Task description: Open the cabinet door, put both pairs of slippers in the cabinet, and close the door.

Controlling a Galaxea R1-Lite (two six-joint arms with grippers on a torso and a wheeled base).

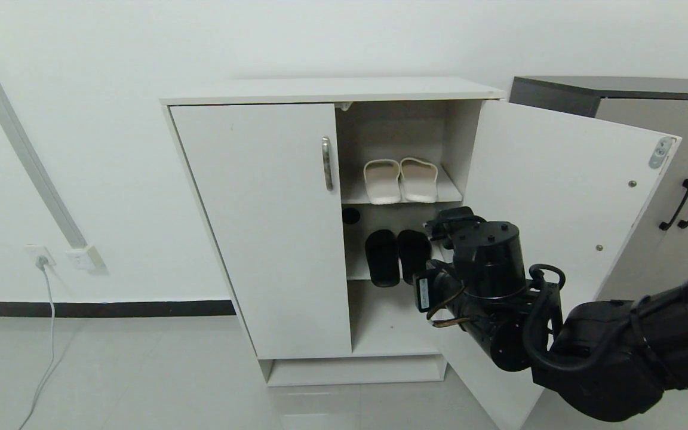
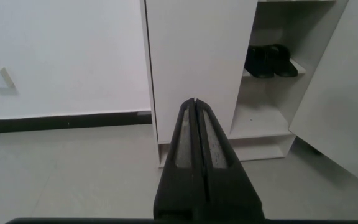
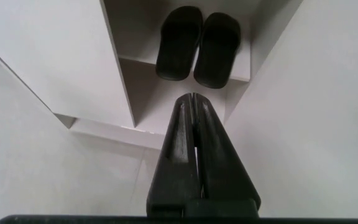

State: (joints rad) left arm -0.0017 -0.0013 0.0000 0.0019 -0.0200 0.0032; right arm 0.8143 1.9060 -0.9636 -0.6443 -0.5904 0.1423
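Note:
The white cabinet [image 1: 332, 89] has its left door [image 1: 260, 227] shut and its right door [image 1: 559, 203] swung open. A white pair of slippers [image 1: 401, 180] lies on the upper shelf. A black pair of slippers [image 1: 396, 257] lies on the middle shelf, also seen as the black pair [image 3: 197, 43] and the black pair [image 2: 269, 60]. My right gripper [image 3: 192, 97] is shut and empty, held just outside the open compartment, in front of the black pair and beside the open door [image 3: 316, 124]. My left gripper [image 2: 194, 102] is shut and empty, farther back, facing the shut door [image 2: 197, 56].
A grey cabinet [image 1: 666, 179] with black handles stands right behind the open door. A wall socket [image 1: 39, 257] with a cable hangs at the far left. Bare floor [image 1: 141, 376] lies in front of the cabinet. The bottom compartment [image 1: 389, 322] holds nothing.

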